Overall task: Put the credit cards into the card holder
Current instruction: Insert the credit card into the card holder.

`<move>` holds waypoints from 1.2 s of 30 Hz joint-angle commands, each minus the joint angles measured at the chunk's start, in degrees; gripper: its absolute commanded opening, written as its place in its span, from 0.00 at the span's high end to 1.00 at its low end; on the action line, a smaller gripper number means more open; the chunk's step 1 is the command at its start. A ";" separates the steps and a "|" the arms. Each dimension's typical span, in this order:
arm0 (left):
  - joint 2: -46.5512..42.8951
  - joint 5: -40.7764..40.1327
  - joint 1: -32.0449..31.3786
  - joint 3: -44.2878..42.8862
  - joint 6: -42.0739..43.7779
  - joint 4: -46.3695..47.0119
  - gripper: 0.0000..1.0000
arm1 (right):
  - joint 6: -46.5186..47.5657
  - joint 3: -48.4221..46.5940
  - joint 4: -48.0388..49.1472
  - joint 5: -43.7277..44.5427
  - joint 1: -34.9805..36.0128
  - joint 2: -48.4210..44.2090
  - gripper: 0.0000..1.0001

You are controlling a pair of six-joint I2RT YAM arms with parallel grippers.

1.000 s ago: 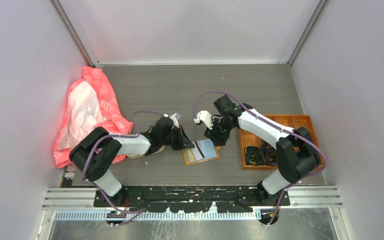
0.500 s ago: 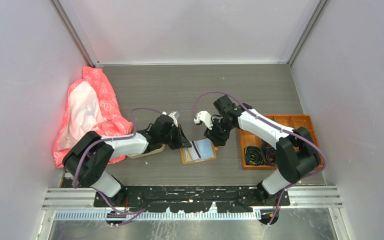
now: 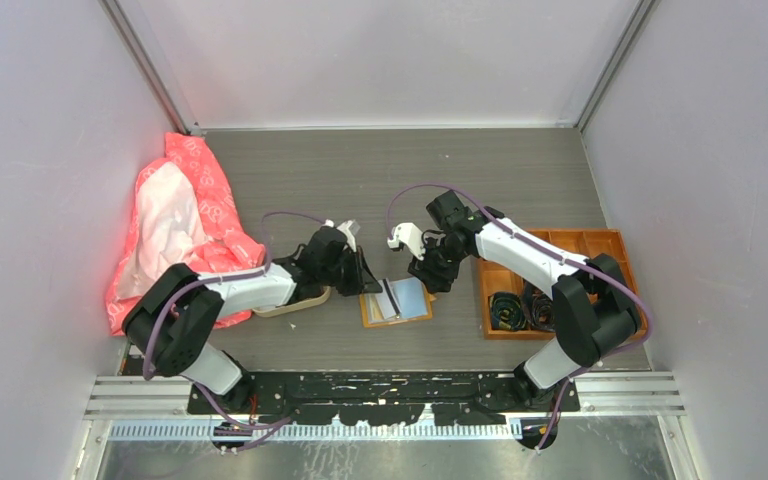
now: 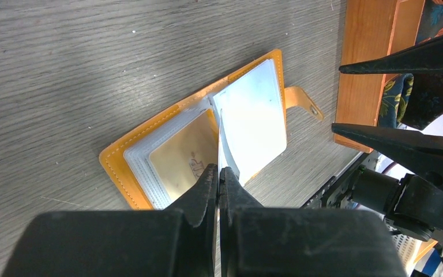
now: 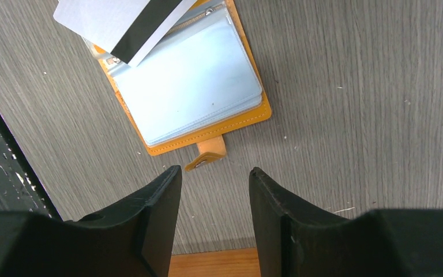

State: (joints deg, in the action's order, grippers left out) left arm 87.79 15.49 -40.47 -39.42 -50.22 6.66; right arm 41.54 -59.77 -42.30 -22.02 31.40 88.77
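Note:
The mustard-orange card holder (image 3: 397, 304) lies open on the table between my grippers, its clear sleeves showing. My left gripper (image 3: 370, 283) is shut on a credit card (image 4: 224, 141), white with a black stripe. It holds the card on edge with its far end in the holder's middle fold (image 4: 150, 167). In the right wrist view this card (image 5: 109, 17) slants over the holder's (image 5: 207, 86) upper left corner. My right gripper (image 3: 430, 274) is open and empty, just beyond the holder's snap tab (image 5: 207, 156). Another card, a beige one, is in a clear sleeve.
An orange compartmented box (image 3: 560, 280) of black coils stands right of the holder, close beside my right gripper (image 5: 214, 170). A beige tray (image 3: 295, 300) lies under my left arm. A pink bag (image 3: 175, 225) lies at the far left by the wall.
My left arm has shifted a little and its gripper has edged away from me with the card. The holder has slid slightly. The right arm has hardly moved.

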 commanded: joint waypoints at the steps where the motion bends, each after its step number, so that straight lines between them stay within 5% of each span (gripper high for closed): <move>1: -3.75 -2.19 0.29 -1.56 2.84 -1.38 1.00 | 0.72 -0.52 -0.16 -1.14 0.33 -0.44 0.48; 36: 5.61 4.92 0.33 2.12 -4.69 12.88 1.00 | 1.31 -0.52 -0.80 -1.61 0.49 0.02 0.48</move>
State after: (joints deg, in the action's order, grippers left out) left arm 91.94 18.44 -40.32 -38.13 -53.74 15.07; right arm 41.95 -59.77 -42.54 -22.22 31.46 88.77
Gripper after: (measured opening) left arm 0.009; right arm 0.522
